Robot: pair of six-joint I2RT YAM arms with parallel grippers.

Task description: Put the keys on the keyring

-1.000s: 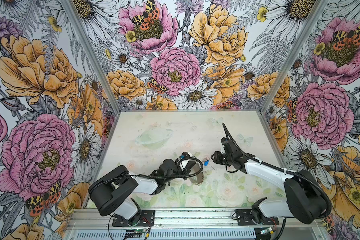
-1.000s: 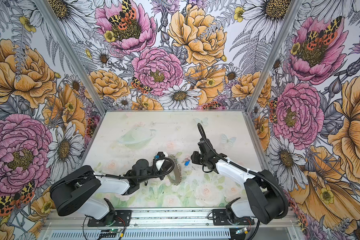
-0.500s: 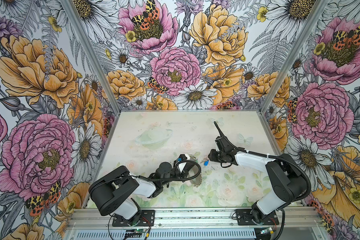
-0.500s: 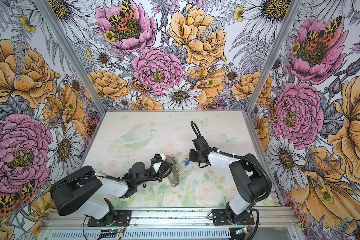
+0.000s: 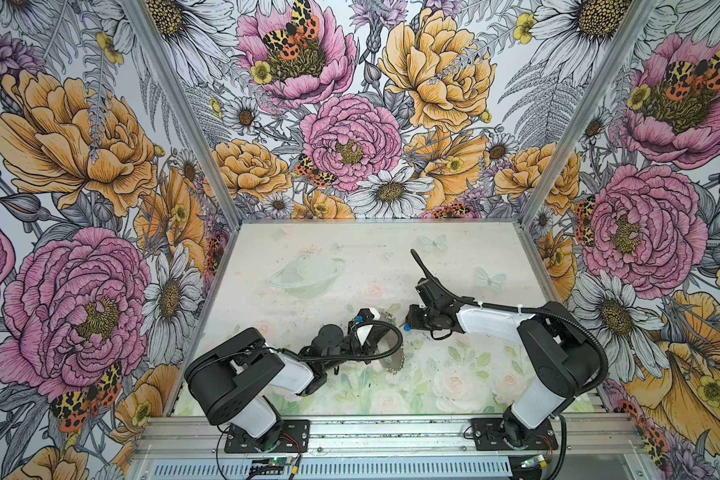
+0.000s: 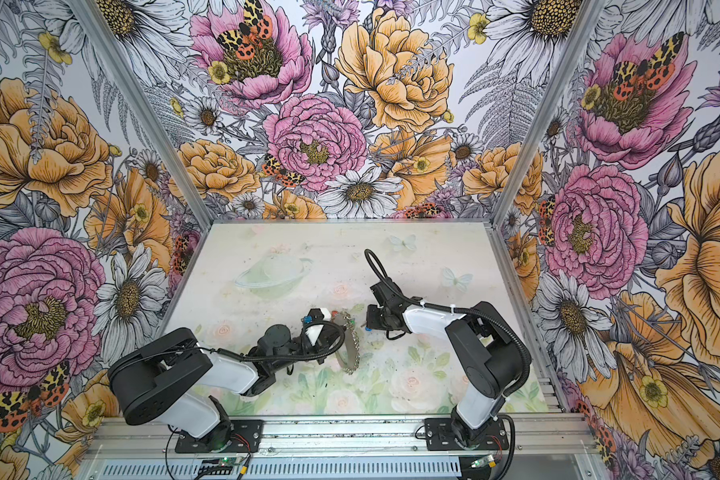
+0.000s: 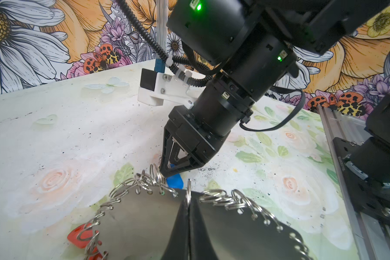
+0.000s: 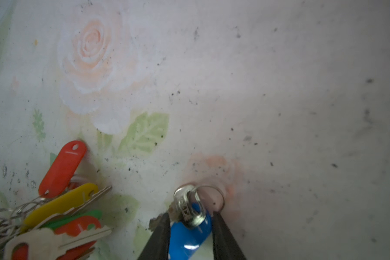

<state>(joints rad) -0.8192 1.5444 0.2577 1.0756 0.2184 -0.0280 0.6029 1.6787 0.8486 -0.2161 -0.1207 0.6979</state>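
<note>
The keyring, a flat grey metal hoop rimmed with wire loops, stands on edge just above the table in both top views. My left gripper is shut on its rim at a wire loop. A bunch of keys with red, yellow and green tags hangs from the hoop's loops; red tags show in the left wrist view. My right gripper is closing around a blue key tag with a silver key and ring. Its tip is right beside the hoop's loops.
The pale floral tabletop is walled by flowered panels at the back and both sides. An aluminium rail with both arm bases runs along the front edge. The left arm's black cable loops close in front of the hoop.
The right gripper has moved leftwards and down to the blue tag on the table, its elbow folding upwards. The left gripper and the keyring have barely moved.
</note>
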